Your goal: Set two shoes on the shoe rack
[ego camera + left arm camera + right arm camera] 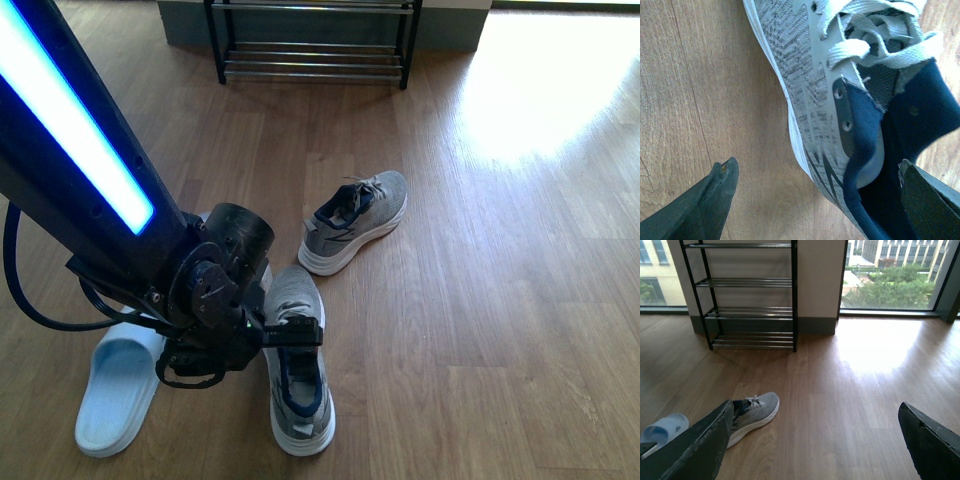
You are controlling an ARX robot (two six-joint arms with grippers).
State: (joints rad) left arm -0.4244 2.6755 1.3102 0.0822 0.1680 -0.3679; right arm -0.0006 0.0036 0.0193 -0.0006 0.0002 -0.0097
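One grey knit sneaker (298, 385) lies on the wood floor close in front, toe pointing away. My left gripper (291, 334) hovers open over its navy-lined opening. In the left wrist view the left gripper (817, 167) straddles this sneaker's (805, 85) side wall, one finger (927, 200) above the lining and the other (712, 200) over bare floor. The second grey sneaker (355, 220) lies farther off, angled right. The shoe rack (312, 45) stands at the far wall. My right gripper (815, 407) is open, held high over empty floor, facing the shoe rack (747, 295).
A pale blue slide (115, 385) lies on the floor left of the near sneaker, partly under my left arm. The right wrist view shows the far sneaker (755, 412) and a slide (665, 430). Windows and a sunlit floor patch (530, 90) are to the right.
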